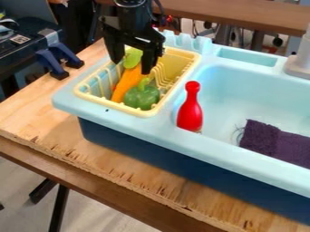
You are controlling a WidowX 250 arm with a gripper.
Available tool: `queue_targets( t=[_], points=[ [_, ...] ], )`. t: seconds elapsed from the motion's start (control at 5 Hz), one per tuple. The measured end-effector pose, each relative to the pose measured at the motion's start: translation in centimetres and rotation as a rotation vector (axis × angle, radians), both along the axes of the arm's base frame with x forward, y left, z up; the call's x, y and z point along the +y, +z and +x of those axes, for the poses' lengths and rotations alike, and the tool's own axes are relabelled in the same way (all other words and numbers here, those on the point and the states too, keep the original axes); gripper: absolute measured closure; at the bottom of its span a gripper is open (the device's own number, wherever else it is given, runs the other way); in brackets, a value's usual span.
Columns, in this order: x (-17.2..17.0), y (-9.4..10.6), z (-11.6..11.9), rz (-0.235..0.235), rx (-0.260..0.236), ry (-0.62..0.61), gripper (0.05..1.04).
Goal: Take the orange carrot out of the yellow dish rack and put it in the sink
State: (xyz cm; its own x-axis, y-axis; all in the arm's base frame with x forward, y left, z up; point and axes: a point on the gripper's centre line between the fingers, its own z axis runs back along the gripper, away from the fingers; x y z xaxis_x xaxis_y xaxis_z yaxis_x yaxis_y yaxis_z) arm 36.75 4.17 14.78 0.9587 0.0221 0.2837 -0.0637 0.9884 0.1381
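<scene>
Black gripper point(131, 67) above the yellow rack point(174, 53), at the left of the pale blue sink point(136, 122). Fingers released, spread on either side of the upper part of the orange vegetable point(124, 84), which leans in the rack beside the green pepper point(142, 98). For a sound grasp, centre the fingers across the vegetable's width, clear of the rack's bars and the pepper's stem, and close gently; a straight lift should limit snagging. After a release, the same clearance matters during withdrawal. Hard to make out: whether either fingertip touches the vegetable. Hidden: the vegetable's lower end, partly behind rack bars and pepper. Cut off: the purple cloth point(275, 142), at right.
</scene>
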Motion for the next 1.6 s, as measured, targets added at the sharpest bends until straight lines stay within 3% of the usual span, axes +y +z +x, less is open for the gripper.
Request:
queue_targets(
  t=[0.2, 0.6, 0.8, 1.0, 1.2, 1.4, 1.6],
  points=[
    [-0.9, -2.5, 0.1, 0.009, 0.087, -0.006, 0.073],
    [-1.0, -3.1, 0.2, 0.010, 0.106, 0.001, 0.125],
    [-0.5, -3.0, 0.2, 0.009, 0.106, 0.015, 0.400],
    [-0.6, -2.3, -0.3, 0.018, 0.114, 0.011, 0.590],
    [-1.2, -0.4, -0.8, 0.014, 0.092, -0.041, 0.663],
    [-1.7, 1.6, -1.6, 0.009, 0.056, -0.084, 0.693],
    [-2.1, 4.5, -2.1, 0.040, -0.022, -0.138, 0.693]
  ],
)
